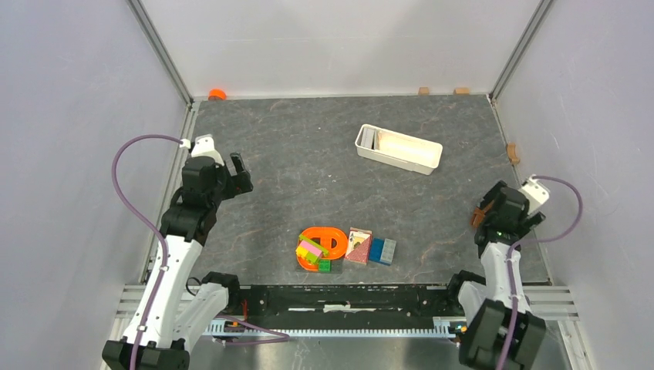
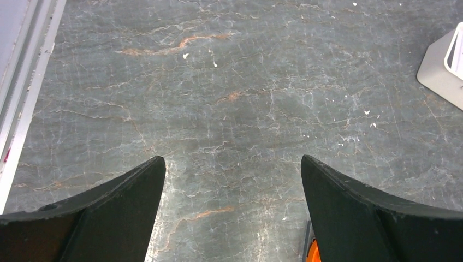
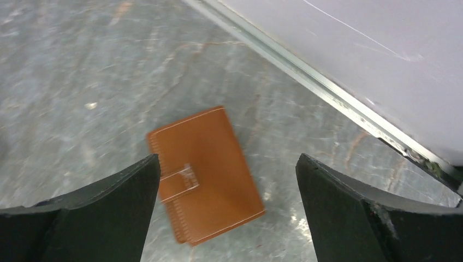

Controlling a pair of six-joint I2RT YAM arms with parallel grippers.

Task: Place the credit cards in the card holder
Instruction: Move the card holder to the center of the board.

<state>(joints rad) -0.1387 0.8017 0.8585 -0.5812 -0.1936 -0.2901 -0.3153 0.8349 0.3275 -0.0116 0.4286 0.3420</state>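
1. Table [image 1: 308, 154]: dark marbled slab, walled on three sides. There is broad bare room across the left and centre.
2. White tray [image 1: 401, 159]: oblong, lying askew toward the far right, well apart from both arms. One corner shows in the left wrist view.
3. Left gripper [image 1: 241, 176]: by the left edge, over bare table, with its jaws spread wide [image 2: 233, 159].
4. Right gripper [image 1: 484, 214]: near the right edge, with its jaws spread wide [image 3: 227, 158] and nothing pinched.
5. Near-centre cluster: an orange ring [image 1: 328, 235], stacked coloured blocks [image 1: 311, 253] and a red ace pack [image 1: 359, 245]. Two bluish flat pieces [image 1: 382, 251] lie touching the pack's right side. Whether these are the credit cards cannot be told.
6. Card holder [image 3: 205, 174]: brown, closed, with its strap across one edge. It lies flat and skewed on the table below the right gripper, nearer the left finger [image 3: 109, 213]. It is near the right-hand rail [image 3: 327, 87], with bare table between them. Only a brown sliver of it shows from above [image 1: 480, 216].
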